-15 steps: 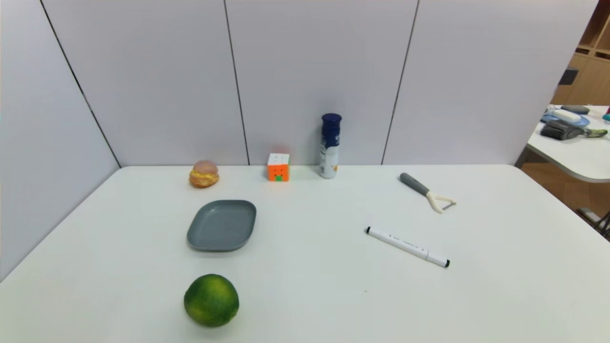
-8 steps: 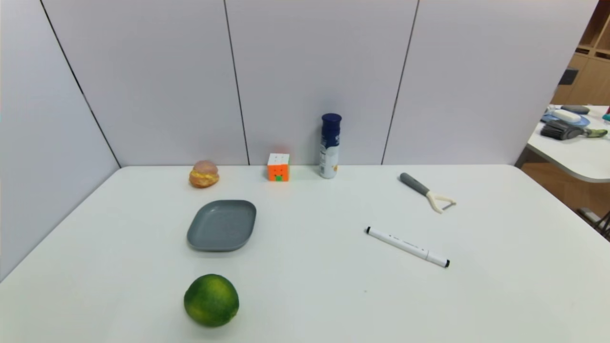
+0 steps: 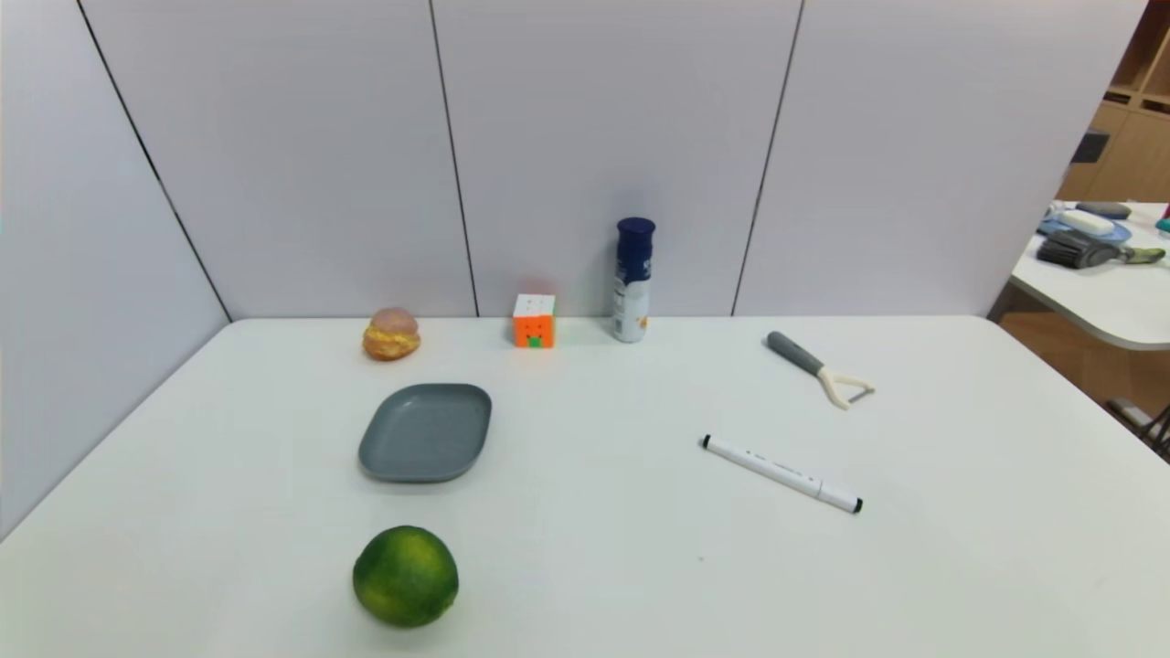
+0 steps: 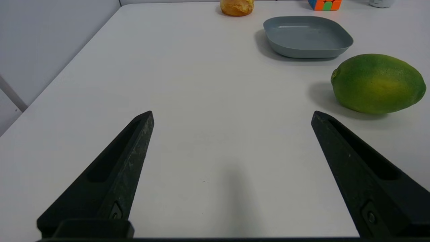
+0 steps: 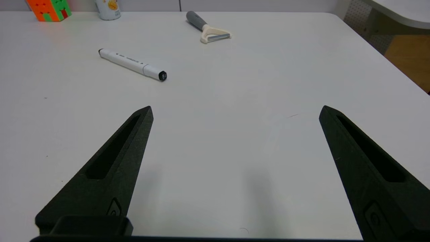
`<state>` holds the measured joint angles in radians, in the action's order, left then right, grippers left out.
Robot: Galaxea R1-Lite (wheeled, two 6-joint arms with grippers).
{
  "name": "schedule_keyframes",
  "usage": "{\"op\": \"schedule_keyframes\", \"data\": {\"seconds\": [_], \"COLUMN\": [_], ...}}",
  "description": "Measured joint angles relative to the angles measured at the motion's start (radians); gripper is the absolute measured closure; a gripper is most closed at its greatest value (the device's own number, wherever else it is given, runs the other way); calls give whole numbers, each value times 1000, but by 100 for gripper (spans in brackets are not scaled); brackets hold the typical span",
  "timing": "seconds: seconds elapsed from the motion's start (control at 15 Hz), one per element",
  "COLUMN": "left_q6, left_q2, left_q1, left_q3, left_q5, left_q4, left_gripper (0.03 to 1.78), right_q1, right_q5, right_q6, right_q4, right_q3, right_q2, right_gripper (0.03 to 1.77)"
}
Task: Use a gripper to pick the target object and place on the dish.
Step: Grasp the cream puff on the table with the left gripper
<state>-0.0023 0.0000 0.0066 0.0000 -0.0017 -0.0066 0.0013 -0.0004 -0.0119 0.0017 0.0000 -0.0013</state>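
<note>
Here, we have the cream puff (image 3: 391,334) at the far left of the tabletop (image 3: 585,548), its pinkish-brown top over a golden base, just beyond the grey dish (image 3: 426,432) and apart from it. We see the dish holding nothing, while the green fruit (image 3: 406,577) sits on the near side of it. To the right of the cream puff, also along the far edge, we find the orange-and-white puzzle cube (image 3: 534,321) and then the upright blue-and-white bottle (image 3: 632,280). Farther right lies the peeler (image 3: 820,369), with the white marker (image 3: 782,473) nearer to us, slanting across the surface. Our left claw (image 4: 232,116) hangs over the near left of the tabletop, wide open and gripping nothing; our right claw (image 5: 238,111) is over the near right, its jaws likewise wide apart and empty
</note>
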Motion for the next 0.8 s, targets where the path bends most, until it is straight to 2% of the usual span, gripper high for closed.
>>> {"op": "schedule_keyframes", "data": {"seconds": [0.13,0.27,0.53,0.8], "left_q6": [3,11,44,105], "left_q2": [3,28,196,494], "left_q1": [1,1,9,16], "left_q3": [-28,-123,-434,-824], "left_q5": [-1,-6,-5,-6], "left_q4": [0,-1,-2,-3], "left_gripper": [12,12,12,12], "right_q1": [0,0,0,0], "right_q5": [0,0,0,0], "right_q6": [0,0,0,0], "right_q4": [0,0,0,0], "right_q3": [0,0,0,0], "right_q2": [0,0,0,0], "right_gripper": [9,9,9,9]}}
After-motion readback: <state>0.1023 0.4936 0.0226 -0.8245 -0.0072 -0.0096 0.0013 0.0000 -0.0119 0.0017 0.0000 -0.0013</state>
